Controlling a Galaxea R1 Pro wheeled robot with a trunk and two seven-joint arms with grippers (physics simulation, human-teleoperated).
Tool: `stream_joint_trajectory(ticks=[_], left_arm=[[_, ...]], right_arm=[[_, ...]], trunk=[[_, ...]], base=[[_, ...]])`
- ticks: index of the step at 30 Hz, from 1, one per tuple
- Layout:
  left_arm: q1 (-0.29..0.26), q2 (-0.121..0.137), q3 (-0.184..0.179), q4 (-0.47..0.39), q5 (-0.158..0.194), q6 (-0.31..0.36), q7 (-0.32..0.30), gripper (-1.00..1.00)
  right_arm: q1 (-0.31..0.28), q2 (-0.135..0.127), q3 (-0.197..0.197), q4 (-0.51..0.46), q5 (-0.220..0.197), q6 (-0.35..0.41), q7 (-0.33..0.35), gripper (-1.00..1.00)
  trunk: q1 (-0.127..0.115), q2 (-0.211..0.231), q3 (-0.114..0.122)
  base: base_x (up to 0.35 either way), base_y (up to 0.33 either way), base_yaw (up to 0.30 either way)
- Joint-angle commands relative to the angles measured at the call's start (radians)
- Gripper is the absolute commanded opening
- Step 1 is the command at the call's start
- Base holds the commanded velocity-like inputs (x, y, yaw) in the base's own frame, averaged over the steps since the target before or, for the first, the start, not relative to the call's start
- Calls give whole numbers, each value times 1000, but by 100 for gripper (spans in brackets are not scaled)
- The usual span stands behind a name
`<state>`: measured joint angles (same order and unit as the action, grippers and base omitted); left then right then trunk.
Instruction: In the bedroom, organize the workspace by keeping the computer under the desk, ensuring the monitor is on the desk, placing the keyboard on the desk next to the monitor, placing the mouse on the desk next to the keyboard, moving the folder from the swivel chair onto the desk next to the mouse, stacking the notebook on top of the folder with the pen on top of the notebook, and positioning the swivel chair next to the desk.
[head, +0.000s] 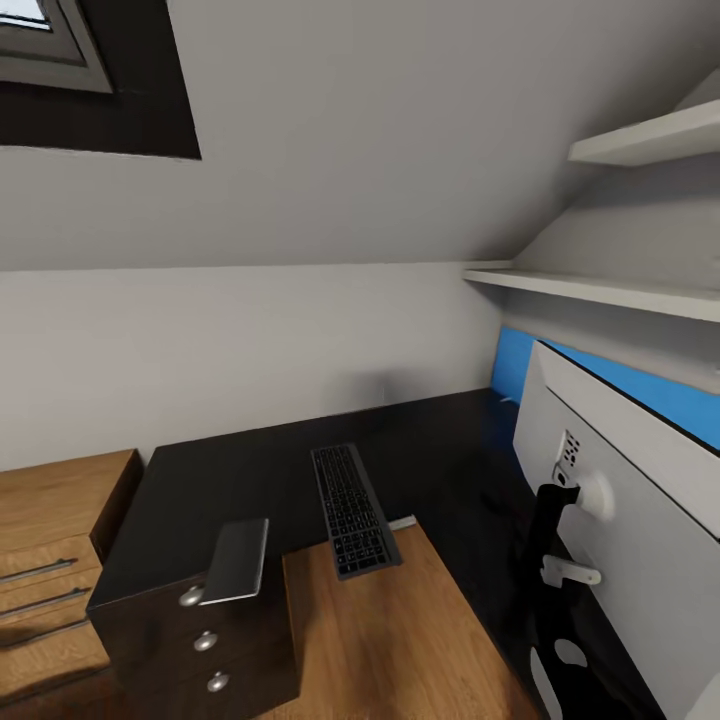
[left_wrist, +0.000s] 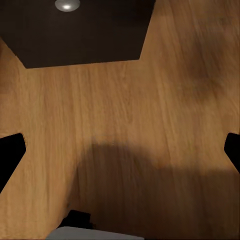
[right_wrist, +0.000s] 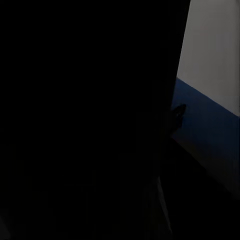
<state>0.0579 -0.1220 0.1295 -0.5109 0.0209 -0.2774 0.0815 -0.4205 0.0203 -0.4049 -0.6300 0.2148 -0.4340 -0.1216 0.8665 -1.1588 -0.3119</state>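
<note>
The glossy black desk (head: 250, 470) wraps in an L around a patch of wood floor. The black keyboard (head: 352, 508) lies on it, with its near end jutting over the inner edge. The monitor (head: 625, 500) is held up over the right wing by my black right arm, its pale grey back toward me. My left gripper (left_wrist: 120, 150) hangs open over the floor in front of the desk's drawers (head: 205, 640), and its dark fingertips (left_wrist: 10, 150) hold nothing. The right wrist view is almost all dark, so I cannot make out fingers there.
A thin grey panel (head: 238, 560) lies on the desk corner above the drawers. A low light-wood cabinet (head: 50, 560) stands at the left. White shelves (head: 600, 290) sit above the right wing under a sloped ceiling. A blue wall strip (head: 515, 365) runs behind the monitor.
</note>
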Motion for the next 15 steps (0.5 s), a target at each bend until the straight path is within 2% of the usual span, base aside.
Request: stream_joint_trajectory(ticks=[1, 5, 15], left_arm=[[0, -1, 2, -1, 2, -1, 0, 100], [0, -1, 2, -1, 2, -1, 0, 100], [0, 0, 1, -1, 2, -1, 0, 100]], right_arm=[[-1, 1, -5, -1, 9, -3, -4, -100], [-1, 1, -5, -1, 9, -3, -4, -100], [-1, 0, -3, 0, 9, -4, -3, -100]], trunk=[[-1, -1, -1], [-1, -1, -1], [-1, -1, -1]], base=[[-305, -44, 0], [-281, -106, 0], [-257, -214, 0]])
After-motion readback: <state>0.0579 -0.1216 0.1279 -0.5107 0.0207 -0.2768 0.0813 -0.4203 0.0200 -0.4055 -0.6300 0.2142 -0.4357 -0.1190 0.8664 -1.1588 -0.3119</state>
